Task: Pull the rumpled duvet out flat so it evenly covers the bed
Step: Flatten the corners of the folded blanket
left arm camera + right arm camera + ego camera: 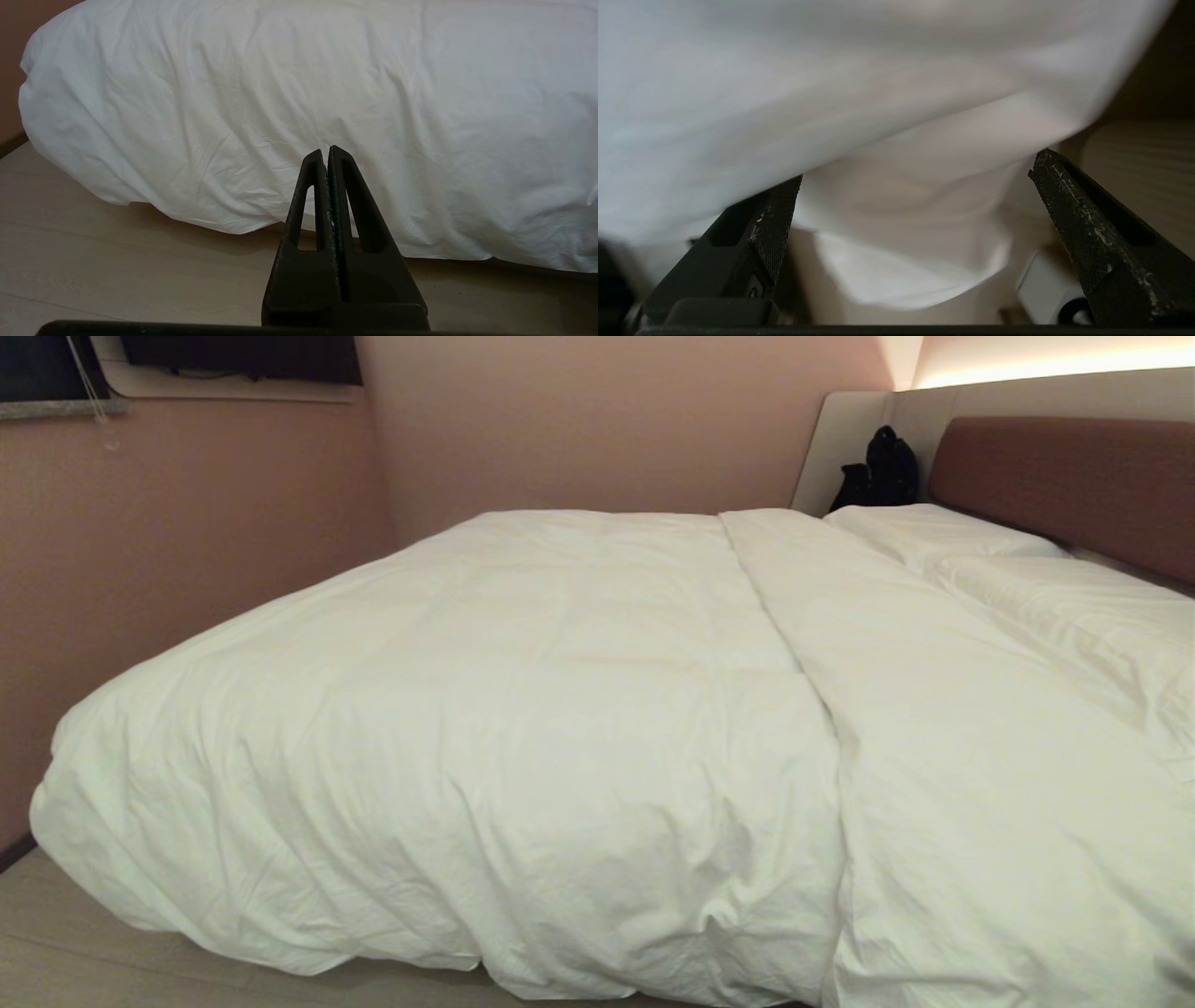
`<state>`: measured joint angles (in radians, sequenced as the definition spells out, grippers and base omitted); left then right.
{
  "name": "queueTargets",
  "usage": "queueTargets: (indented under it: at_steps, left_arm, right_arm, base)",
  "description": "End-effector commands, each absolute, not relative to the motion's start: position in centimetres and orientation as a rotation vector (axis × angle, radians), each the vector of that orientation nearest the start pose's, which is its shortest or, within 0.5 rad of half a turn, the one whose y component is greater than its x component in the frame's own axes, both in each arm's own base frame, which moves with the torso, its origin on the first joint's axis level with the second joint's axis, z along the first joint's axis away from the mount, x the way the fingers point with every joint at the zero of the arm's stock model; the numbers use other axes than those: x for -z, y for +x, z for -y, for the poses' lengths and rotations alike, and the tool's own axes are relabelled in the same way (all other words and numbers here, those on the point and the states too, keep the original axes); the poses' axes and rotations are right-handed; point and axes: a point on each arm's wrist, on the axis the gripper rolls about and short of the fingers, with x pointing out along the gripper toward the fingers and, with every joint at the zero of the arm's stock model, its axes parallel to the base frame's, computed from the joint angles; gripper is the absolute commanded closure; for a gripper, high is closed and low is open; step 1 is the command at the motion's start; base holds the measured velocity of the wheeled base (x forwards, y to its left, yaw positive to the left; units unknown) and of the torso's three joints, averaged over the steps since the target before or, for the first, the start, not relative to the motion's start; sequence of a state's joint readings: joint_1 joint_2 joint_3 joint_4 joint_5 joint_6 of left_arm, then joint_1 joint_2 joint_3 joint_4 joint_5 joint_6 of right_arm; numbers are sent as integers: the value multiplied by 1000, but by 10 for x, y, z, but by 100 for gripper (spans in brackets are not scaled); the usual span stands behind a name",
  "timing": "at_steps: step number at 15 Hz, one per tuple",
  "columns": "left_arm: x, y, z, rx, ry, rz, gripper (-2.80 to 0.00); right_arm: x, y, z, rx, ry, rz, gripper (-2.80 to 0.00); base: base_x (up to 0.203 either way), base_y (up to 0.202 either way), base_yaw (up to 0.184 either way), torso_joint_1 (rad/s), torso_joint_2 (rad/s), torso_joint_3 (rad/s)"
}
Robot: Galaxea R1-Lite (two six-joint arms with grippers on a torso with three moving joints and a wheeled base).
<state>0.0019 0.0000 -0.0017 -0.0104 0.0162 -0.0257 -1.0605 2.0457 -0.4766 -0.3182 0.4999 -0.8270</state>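
The puffy white duvet (560, 691) lies spread over the bed, whose reddish-brown headboard (1074, 485) stands at the right. A long fold edge runs across the duvet's middle, and its near side bulges over the bed's edge down toward the floor. Neither arm shows in the head view. My left gripper (325, 151) is shut on nothing, held low and apart from the duvet's (233, 93) hanging edge. My right gripper (916, 170) is open wide, close under creased duvet cloth (784, 93) that drapes over one finger (775, 219). No cloth is pinched.
Two white pillows (934, 532) lie by the headboard, with a black bag (882, 471) in the far corner. A pink wall (187, 541) runs close along the bed's left side. Pale wooden floor (117, 261) lies before the bed. A small white object (1045, 284) shows near the right gripper.
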Motion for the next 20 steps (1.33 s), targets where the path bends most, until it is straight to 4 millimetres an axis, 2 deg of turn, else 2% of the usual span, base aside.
queueTargets:
  at_steps: [1,3,7,10,12,13,20]
  left_arm:
    - [-77,-23,0,-20,-26,13,0]
    - [-77,-23,0,-19,-26,13,0]
    - [-77,-23,0,-18,-26,13,0]
    - [-77,-23,0,-20,-26,13,0]
    - [-77,-23,0,-18,-26,13,0]
    - [-77,-23,0,-19,-26,13,0]
    - [-77,-23,0,-20,-26,13,0]
  right_arm:
    - [-1,124,197,89,123,-1017,-280]
    - [-3,118,186,102,154,-1032,-280]
    - [0,125,199,160,115,-1007,-280]
    - [12,130,210,223,43,-998,-280]
    - [16,129,209,253,6,-997,-280]
    - [16,131,207,249,-3,-995,0]
    - [17,136,207,238,-19,-993,0]
  base:
    - [0,0,0,0,0,0]
    - [0,0,0,0,0,0]
    - [0,0,0,0,0,0]
    - [0,0,0,0,0,0]
    - [0,0,0,0,0,0]
    - [0,0,0,0,0,0]
    - [0,0,0,0,0,0]
